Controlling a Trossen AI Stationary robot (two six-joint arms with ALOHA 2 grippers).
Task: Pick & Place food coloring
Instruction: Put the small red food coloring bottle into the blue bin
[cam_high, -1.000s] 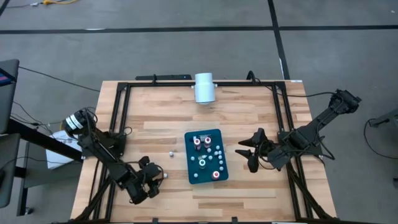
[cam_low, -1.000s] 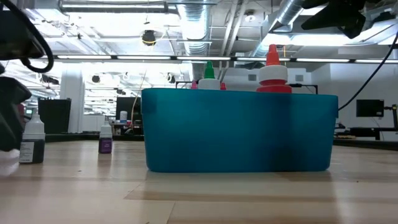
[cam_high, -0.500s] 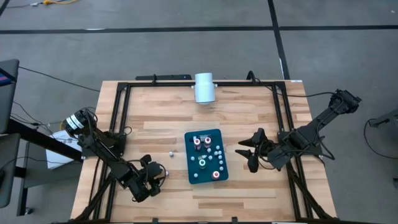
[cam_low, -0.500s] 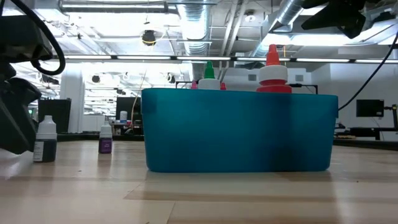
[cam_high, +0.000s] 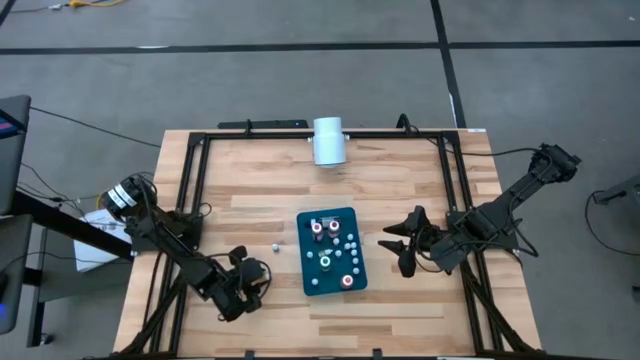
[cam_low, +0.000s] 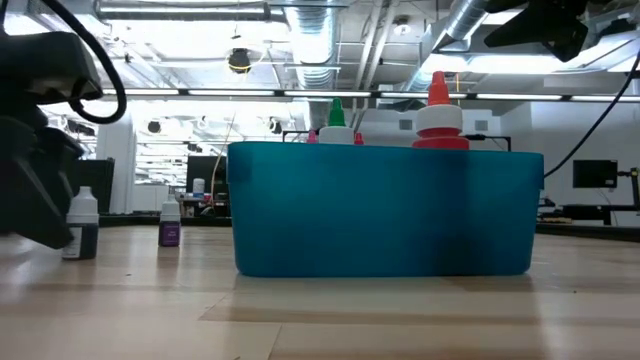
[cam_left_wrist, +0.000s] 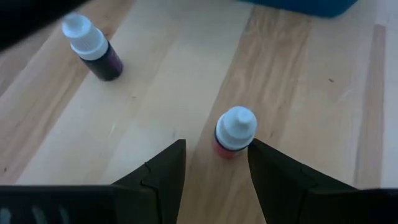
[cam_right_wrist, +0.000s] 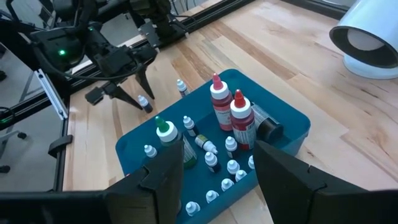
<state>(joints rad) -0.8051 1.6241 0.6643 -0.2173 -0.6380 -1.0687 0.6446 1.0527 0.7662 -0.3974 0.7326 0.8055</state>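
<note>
Several food coloring bottles (cam_high: 330, 240) stand in the teal tray (cam_high: 312, 285) at mid-table, some red-topped (cam_right_wrist: 239, 118), one green-topped (cam_right_wrist: 165, 130). Left of the tray, a small white-capped red bottle (cam_left_wrist: 235, 132) stands on the wood between the fingers of my open left gripper (cam_high: 258, 275), close to their tips. A second loose bottle (cam_left_wrist: 93, 46), dark purple, stands on its base farther off (cam_high: 275, 244). My right gripper (cam_high: 400, 250) hangs open above the table, right of the tray, and touches nothing. My left gripper has one finger (cam_left_wrist: 267, 168) against the side of the small red bottle's body (cam_left_wrist: 244, 144); the other finger (cam_left_wrist: 171, 165) stands clear of it. The fingers slant down from the table's near left. The bottle stands upright on its base on the wood.
A white cylinder (cam_high: 328, 140) lies at the far edge. A black frame (cam_high: 190, 170) runs around the tabletop. Bare wood lies between the tray and the near edge.
My left gripper has swung a little toward the tray and the far edge, staying open. The small bottle at its fingers has slid along the wood with it, still upright, and now stands nearer the purple bottle.
</note>
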